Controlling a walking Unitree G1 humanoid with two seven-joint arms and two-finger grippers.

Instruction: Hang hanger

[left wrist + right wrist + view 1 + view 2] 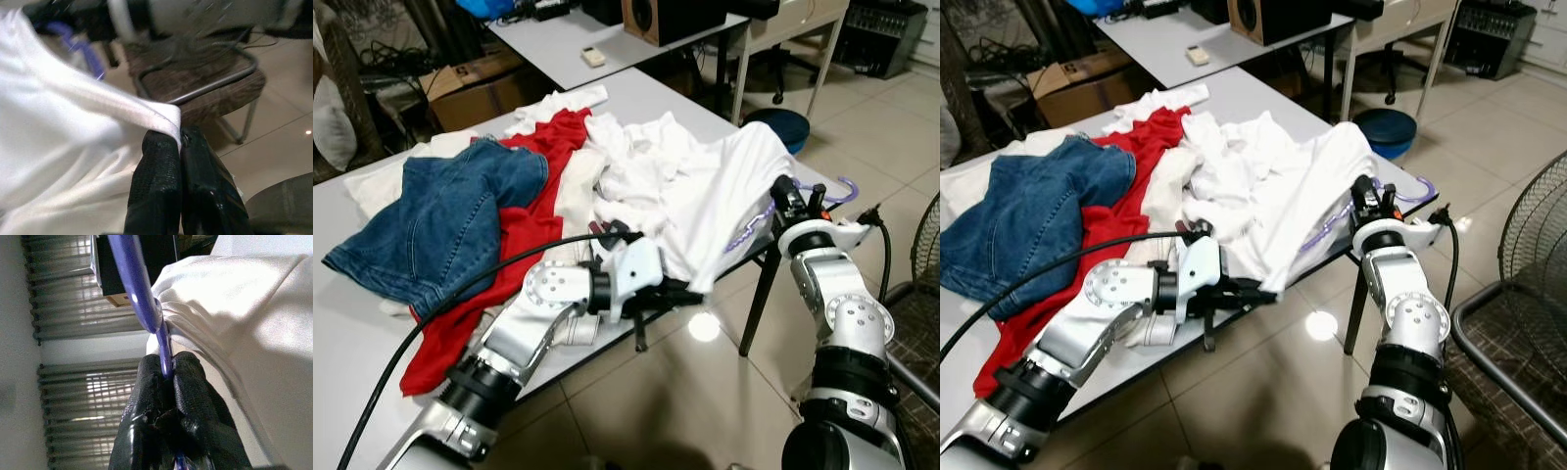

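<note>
Right gripper: fingers pinched on the purple hanger, at the table's far right corner.
Purple hanger: runs from those fingertips into the white shirt.
Left gripper: clamped on the white shirt's hem, below the table edge.
White shirt: spread between both grippers.
Jeans: well left of the left gripper, over a red garment.

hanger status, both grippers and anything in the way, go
Right gripper shut on purple hanger at the table's corner. Left gripper shut on white shirt hem. Hanger threaded in shirt, not hung. Clothes pile alongside.
</note>
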